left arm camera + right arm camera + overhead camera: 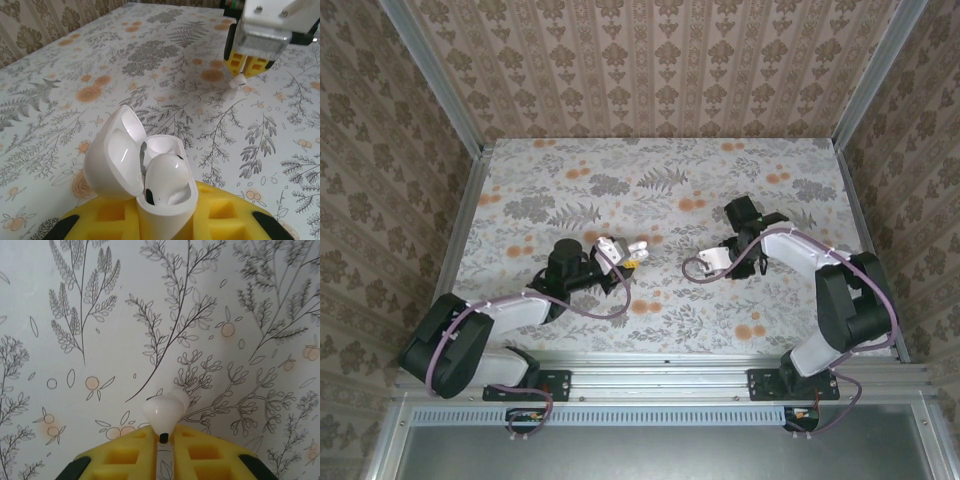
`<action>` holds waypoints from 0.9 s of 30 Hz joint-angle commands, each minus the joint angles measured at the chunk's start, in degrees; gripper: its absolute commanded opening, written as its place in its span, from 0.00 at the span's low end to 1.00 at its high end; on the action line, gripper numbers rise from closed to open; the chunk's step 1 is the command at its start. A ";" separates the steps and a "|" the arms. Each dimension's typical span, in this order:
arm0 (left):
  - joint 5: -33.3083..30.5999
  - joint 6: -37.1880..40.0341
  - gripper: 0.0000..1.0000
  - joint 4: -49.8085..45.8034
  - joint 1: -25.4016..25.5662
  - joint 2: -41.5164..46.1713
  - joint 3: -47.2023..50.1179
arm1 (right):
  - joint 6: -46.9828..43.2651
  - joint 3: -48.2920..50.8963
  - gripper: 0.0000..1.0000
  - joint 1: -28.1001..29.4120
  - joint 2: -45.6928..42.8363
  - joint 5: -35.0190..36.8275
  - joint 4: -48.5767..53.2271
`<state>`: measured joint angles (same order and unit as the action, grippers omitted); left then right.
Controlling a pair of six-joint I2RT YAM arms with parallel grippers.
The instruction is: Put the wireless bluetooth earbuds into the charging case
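Your left tool (165, 225) is clamped on the charging case (120, 165), which stands upright between the pads with its lid swung open. One earbud (167, 177) sits in a well of the case. To the right, your right tool (164, 452) pinches the second earbud (162, 412) by its stem, bulb outward, low over the floral tabletop (100, 315).

The left arm (510, 312) is lying low and reaching inward, the left gripper (165, 220) pinching shut; the right gripper (164, 440) is pointing downward, also pinching shut
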<state>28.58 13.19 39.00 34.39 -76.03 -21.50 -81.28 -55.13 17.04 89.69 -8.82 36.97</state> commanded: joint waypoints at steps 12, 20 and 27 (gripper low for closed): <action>1.20 -0.63 0.00 3.23 -0.38 -3.11 -1.36 | 11.57 0.91 0.15 -0.26 -3.39 -13.59 -5.75; 2.54 -4.56 0.00 12.48 -0.38 -8.98 -0.99 | 28.69 3.23 0.14 -0.25 -8.07 -28.54 -16.20; 5.89 -7.92 0.00 24.73 -0.29 -13.86 -0.67 | 47.31 8.95 0.14 -0.24 -14.50 -40.88 -30.59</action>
<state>31.27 8.08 54.78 34.39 -88.84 -21.52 -45.25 -48.27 16.97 77.65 -40.12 14.76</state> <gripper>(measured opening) 0.198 0.144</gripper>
